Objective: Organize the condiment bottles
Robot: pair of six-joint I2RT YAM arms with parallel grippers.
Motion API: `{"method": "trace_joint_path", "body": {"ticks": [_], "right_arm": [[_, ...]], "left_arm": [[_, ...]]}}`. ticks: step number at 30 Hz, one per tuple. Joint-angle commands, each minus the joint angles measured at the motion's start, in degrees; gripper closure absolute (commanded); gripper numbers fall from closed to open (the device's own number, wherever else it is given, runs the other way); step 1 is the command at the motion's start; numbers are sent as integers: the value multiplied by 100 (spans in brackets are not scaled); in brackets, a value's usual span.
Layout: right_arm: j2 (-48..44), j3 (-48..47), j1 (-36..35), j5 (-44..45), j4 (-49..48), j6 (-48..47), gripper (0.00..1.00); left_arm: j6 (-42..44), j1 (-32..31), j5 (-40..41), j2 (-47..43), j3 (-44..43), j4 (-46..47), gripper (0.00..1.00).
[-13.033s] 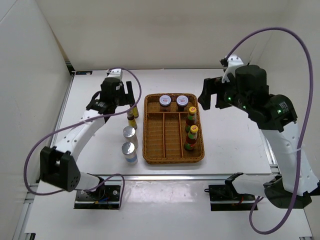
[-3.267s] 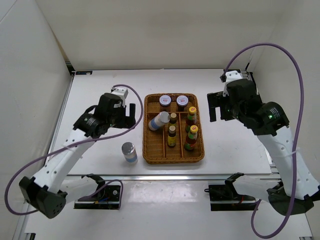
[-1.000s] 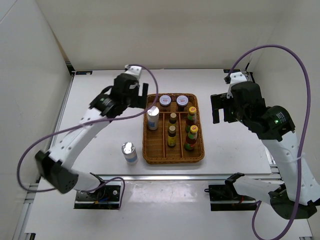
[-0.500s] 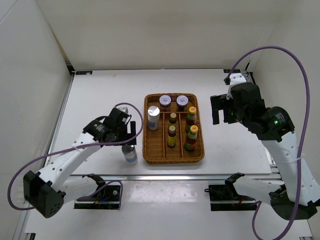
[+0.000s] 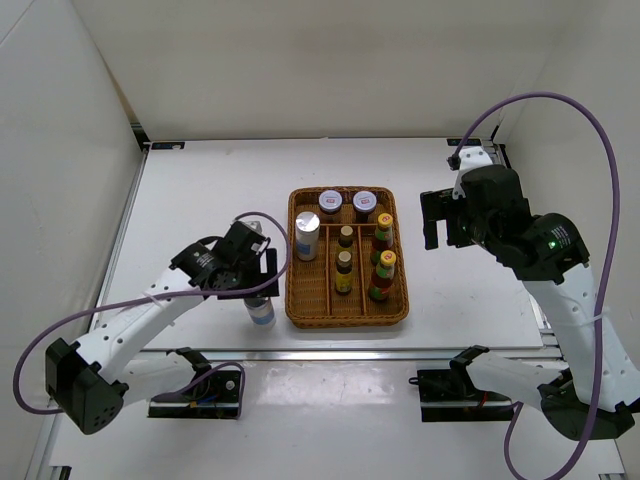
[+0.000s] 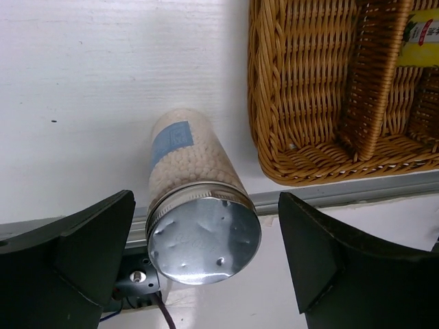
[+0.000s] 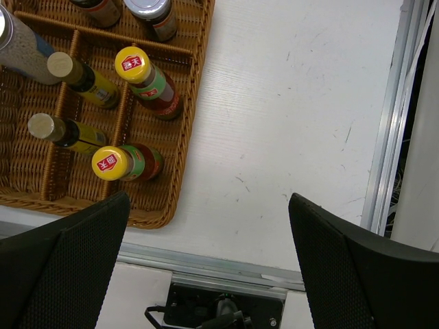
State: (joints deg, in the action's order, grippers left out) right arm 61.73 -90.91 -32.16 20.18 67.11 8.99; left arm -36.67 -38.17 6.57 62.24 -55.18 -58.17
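One silver-topped white cylinder [image 5: 263, 311] stands on the table left of the wicker tray [image 5: 346, 321]. My left gripper [image 5: 257, 287] is open just above it. In the left wrist view the cylinder [image 6: 195, 195] sits between the two spread fingers [image 6: 82, 250]. The tray holds the other white cylinder [image 5: 306, 236], two purple-lidded jars [image 5: 331, 203], two dark bottles [image 5: 345, 254] and two red yellow-capped bottles [image 5: 383, 252]. My right gripper [image 5: 433, 220] is open and empty over bare table right of the tray. The red bottles [image 7: 147, 81] also show in the right wrist view.
The tray's near corner [image 6: 309, 110] lies close to the right of the loose cylinder. The table's front rail [image 6: 329, 195] runs just behind the cylinder in the left wrist view. The rail and a mount [image 7: 226, 301] lie below the right gripper.
The left arm left a cylinder upright in the tray's left compartment, swung back to the near side, and now hovers open over the remaining cylinder. The right arm is still.
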Motion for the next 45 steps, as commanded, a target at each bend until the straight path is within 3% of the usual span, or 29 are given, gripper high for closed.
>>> {"method": "trace_joint_path", "body": {"ticks": [1,2,6,12,17,21,25,29,34,41,45], "right_arm": [[-30,21,8,3,-155,59,1],[-30,21,8,3,-155,59,1],[-30,-31,8,3,-155,6,1],[31,-146,8,3,-155,6,1],[32,-199,8,3,-155,6,1],[32,-199,8,-50,-155,6,1],[32,-199,8,11,-155,6,1],[32,-199,8,82,-102,6,1],[32,-199,8,82,-102,6,1],[84,-146,8,82,-102,6,1],[84,-146,8,82,-102,6,1]], "left_arm": [[-104,-59,-103,-1,-63,-10,5],[-26,-59,-103,-1,-63,-10,9],[98,-59,-33,-63,-449,-62,44],[371,-59,345,139,-2100,-466,72],[572,-59,345,604,-3357,-433,74],[696,-59,-286,1228,-3666,-195,78],[696,-313,-419,1816,-3544,16,80],[635,-550,-122,2003,-3307,77,80],[634,-551,-121,2056,-2709,455,70],[695,-604,-121,2424,-2472,702,49],[749,-604,-121,2548,-2524,755,27]]}}
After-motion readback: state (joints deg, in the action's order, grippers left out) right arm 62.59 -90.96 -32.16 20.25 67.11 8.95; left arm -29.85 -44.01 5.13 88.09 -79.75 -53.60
